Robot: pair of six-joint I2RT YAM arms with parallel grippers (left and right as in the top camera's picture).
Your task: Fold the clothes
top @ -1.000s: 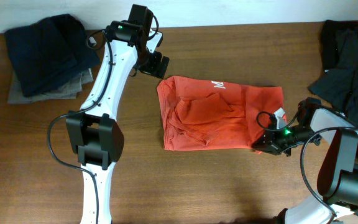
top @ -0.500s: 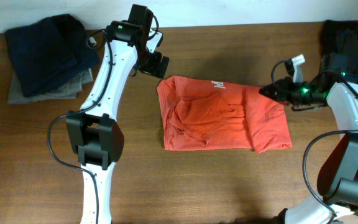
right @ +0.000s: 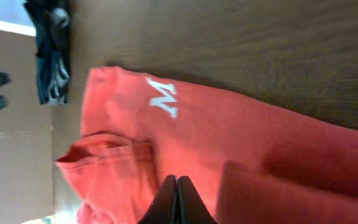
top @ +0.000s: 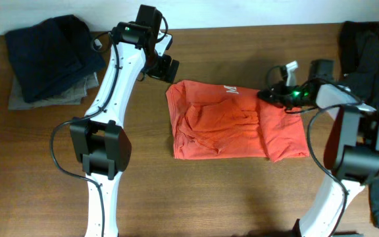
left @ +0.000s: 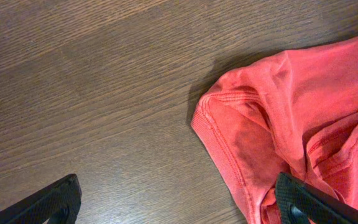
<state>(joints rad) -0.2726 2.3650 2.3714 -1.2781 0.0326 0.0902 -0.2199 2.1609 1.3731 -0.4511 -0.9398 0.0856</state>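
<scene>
The clothes, a red-orange T-shirt (top: 232, 122) with white lettering, lies folded in a rough rectangle at the table's middle. My left gripper (top: 166, 68) hovers open at the shirt's back left corner. In the left wrist view it (left: 179, 208) straddles bare wood, one finger (left: 306, 199) over the hemmed corner of the shirt (left: 303, 93). My right gripper (top: 266, 94) is over the shirt's back right edge. In the right wrist view it (right: 177, 186) is shut with nothing between the tips, just above the shirt (right: 229, 143).
A pile of dark blue clothes (top: 51, 56) on a grey piece (top: 71, 95) sits at the back left. More dark clothes (top: 367, 59) lie heaped along the right edge. Bare wooden table (top: 242, 191) runs along the front.
My right gripper has left the shirt's front right corner, swung to its back right edge, then shifted left. The shirt's right part now lies spread wider. The left arm has not moved.
</scene>
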